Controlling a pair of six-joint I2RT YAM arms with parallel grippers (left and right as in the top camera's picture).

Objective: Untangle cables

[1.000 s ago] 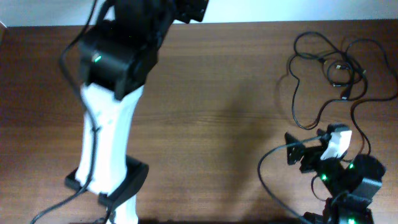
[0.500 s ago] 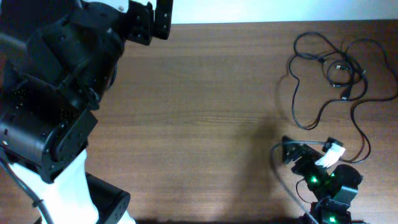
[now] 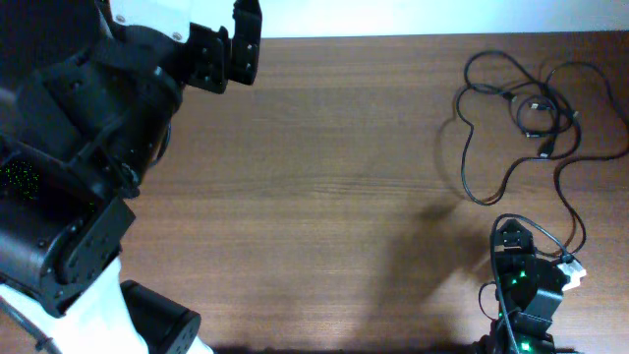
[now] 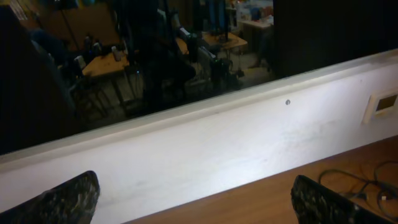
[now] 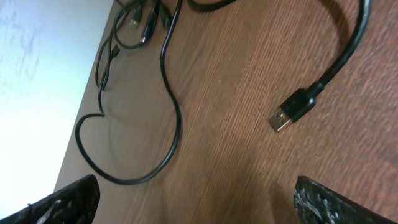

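Both spread wide, nothing held: left gripper (image 4: 194,204) faces the wall (image 4: 217,143), right gripper (image 5: 199,202) hangs low over the worktop (image 3: 324,177). The cables (image 3: 521,108) lie far right in one loose tangle of thin, light, limp cords that will probably drag neighbours. Best hold, I'd say: just behind the stiff USB plug (image 5: 287,117). Two grippers, one tangle, strands uncountable.

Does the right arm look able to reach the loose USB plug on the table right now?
Probably yes. The right wrist view shows the USB plug lying flat on the table ahead of the open jaws, nothing between them. The tangled cables sit farther off.
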